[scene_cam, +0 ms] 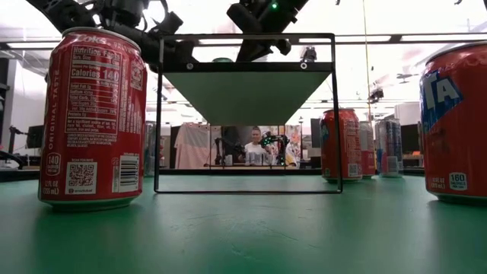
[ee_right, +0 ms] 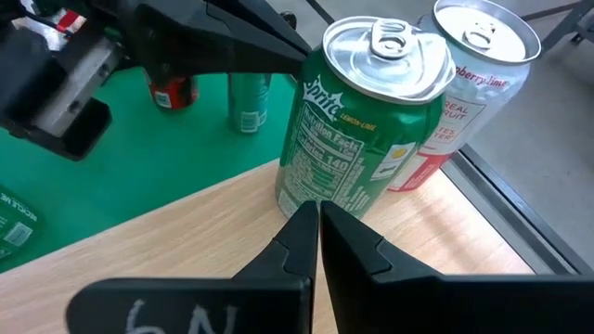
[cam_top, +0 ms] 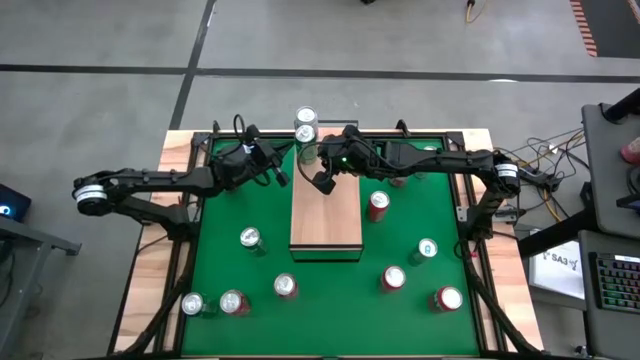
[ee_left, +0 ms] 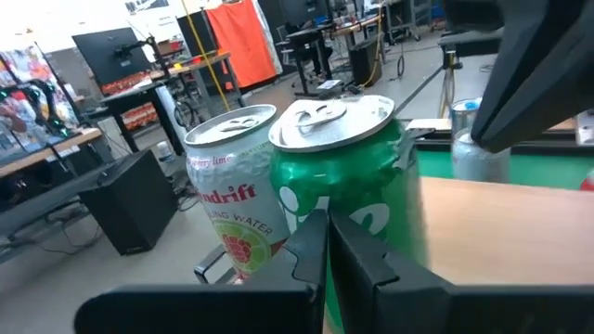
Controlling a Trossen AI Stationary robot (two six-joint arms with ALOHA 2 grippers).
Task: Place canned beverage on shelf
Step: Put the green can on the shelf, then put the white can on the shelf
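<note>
- Shelf (cam_top: 325, 225) lying along the middle of the green table (cam_top: 440, 200), board raised on its dark frame, most of its top bare.
- 2 cans standing upright on the board's far left corner: green Sprite can (ee_right: 367, 130) and, touching or just beside it at the very end of the board, white can (ee_right: 469, 88). Probably packed into that corner to leave the rest of the board free for more.
- Left gripper (ee_left: 329, 250) at the board's far left edge, fingers drawn to a narrow slit with nothing between them, tips just short of the Sprite can.
- Right gripper (ee_right: 314, 232) over the board's far part, fingers pressed together and empty, pointed at the same can from the opposite side. Likely placed so to steady or square the can, not to carry it.
- Other loose cans (cam_top: 378, 205) spread over the green surface around the shelf, not yet on it.
- Readable: "Sprite", "LEMON-LIME" and a nutrition panel on the green can; "WATER" and "…berry·lime" on the white can, brand only in part ("…ndrift").
- Red Coke can (scene_cam: 91, 118) near the table's front edge: "ORIGINAL TASTE", "CALORIES 140", "Nutrition Facts". Another red can (scene_cam: 456, 122) showing only "TA".
</note>
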